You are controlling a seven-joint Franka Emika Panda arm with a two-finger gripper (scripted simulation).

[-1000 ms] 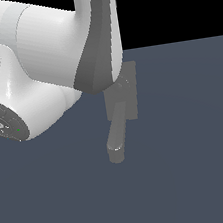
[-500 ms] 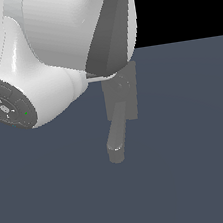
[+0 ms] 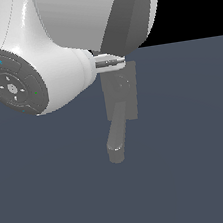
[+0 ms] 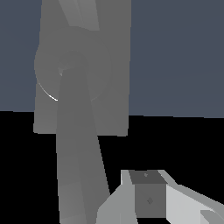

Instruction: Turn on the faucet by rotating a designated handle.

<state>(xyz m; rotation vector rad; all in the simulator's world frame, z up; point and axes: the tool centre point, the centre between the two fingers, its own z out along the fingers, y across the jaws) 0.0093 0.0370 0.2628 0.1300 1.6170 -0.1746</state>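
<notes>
White arm (image 3: 49,52) bulk hides faucet (image 3: 121,94) top, exterior view.

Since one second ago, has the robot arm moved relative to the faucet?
Yes. In the exterior view the arm has shifted toward the view's right, now covering the top of the stationary faucet.

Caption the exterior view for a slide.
Panda arm looms over the grey faucet, hiding its top; spout points toward the camera.

Arm (image 3: 71,33): fills the exterior view's upper left.
Faucet (image 3: 121,94): frame centre, just below the arm.
Spout (image 3: 117,135): extends from plate toward lower centre.
</notes>
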